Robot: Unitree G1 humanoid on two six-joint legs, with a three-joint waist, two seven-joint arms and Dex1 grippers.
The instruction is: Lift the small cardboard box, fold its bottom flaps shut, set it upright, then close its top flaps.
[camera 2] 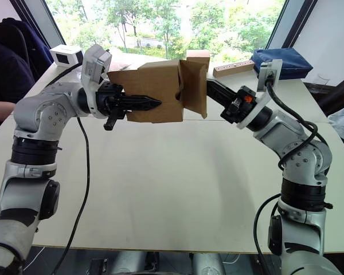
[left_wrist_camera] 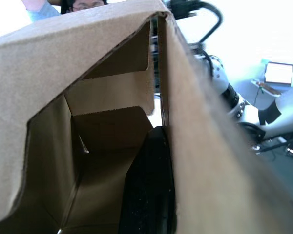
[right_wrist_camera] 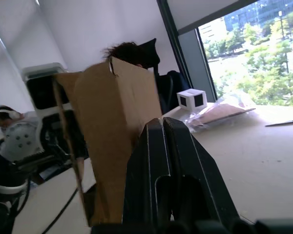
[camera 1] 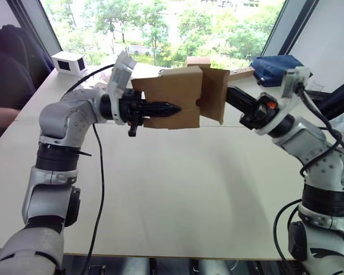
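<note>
The small cardboard box (camera 1: 172,97) is held in the air above the far half of the table (camera 1: 178,189), between the two arms. The left claw (camera 1: 167,107) is laid along the box's near face, one finger inside the box and its wall pinched. The right claw (right_wrist_camera: 162,127) is seen with its fingers pressed together, their tips against an open flap (camera 1: 214,91) at the box's right end. A white box (camera 1: 69,62) stands at the table's far left corner.
</note>
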